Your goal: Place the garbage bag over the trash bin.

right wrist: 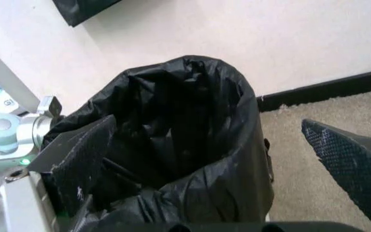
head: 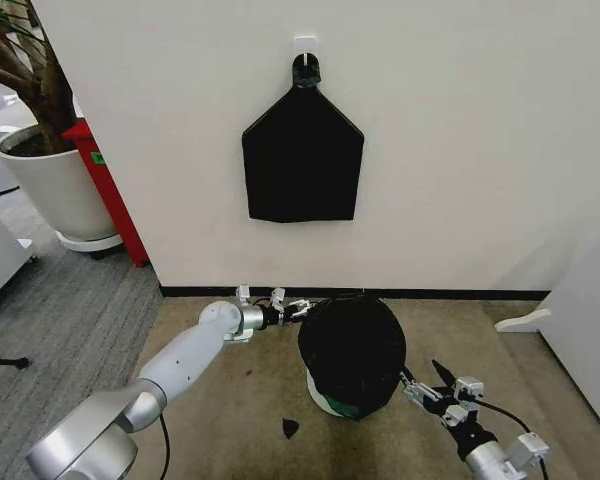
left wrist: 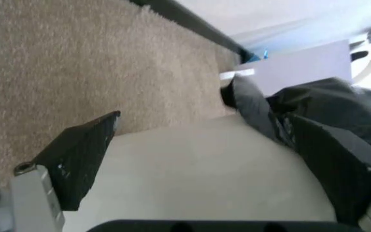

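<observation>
On the carpet near the wall, the bag (head: 352, 345) drapes over the bin (head: 332, 400), hiding its rim. Left gripper (head: 292, 309), at the bag's far-left edge, and right gripper (head: 427, 385), near right, both gape. Judged: seating step; next, tug the hem lower.

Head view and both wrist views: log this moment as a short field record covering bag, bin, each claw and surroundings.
garbage bag: black, draped over the bin, mouth open upward, folded down over the sides
trash bin: white, on the carpet by the wall; a strip of it shows below the bag
left claw: open at the bag's rim on the wall side, one finger against the plastic
right claw: open, beside the bin on the robot's right, one finger at the bag's edge
black bundle: hangs from a wall hook above the bin
plant pot: far left
</observation>
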`<state>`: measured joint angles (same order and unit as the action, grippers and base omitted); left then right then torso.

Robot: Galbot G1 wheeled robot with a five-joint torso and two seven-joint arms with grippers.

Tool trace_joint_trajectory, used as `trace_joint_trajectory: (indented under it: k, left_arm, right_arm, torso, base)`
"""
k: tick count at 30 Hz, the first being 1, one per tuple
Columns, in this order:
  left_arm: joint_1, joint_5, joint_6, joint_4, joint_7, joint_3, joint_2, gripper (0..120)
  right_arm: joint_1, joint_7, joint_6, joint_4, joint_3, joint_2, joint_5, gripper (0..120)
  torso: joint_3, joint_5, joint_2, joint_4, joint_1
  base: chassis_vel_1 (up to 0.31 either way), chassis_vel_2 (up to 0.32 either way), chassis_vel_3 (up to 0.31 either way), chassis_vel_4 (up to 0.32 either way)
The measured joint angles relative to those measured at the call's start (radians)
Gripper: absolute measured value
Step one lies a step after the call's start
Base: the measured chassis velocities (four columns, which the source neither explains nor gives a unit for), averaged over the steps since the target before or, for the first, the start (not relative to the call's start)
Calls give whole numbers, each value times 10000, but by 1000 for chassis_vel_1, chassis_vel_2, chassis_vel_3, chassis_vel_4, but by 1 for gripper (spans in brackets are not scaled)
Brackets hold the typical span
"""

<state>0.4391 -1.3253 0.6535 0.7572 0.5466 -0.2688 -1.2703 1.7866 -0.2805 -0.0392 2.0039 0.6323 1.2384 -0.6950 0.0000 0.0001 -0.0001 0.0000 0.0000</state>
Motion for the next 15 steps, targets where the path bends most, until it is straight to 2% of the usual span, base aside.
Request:
trace_joint_trajectory:
  k: [15]
  left_arm:
    - [430, 845, -257, -235, 324, -232, 59, 100]
  right_arm:
    - [62, -14, -30, -11, -44, 87, 45, 100]
  torso:
    - [0, 0, 0, 0, 0]
  base:
    - [0, 0, 0, 0]
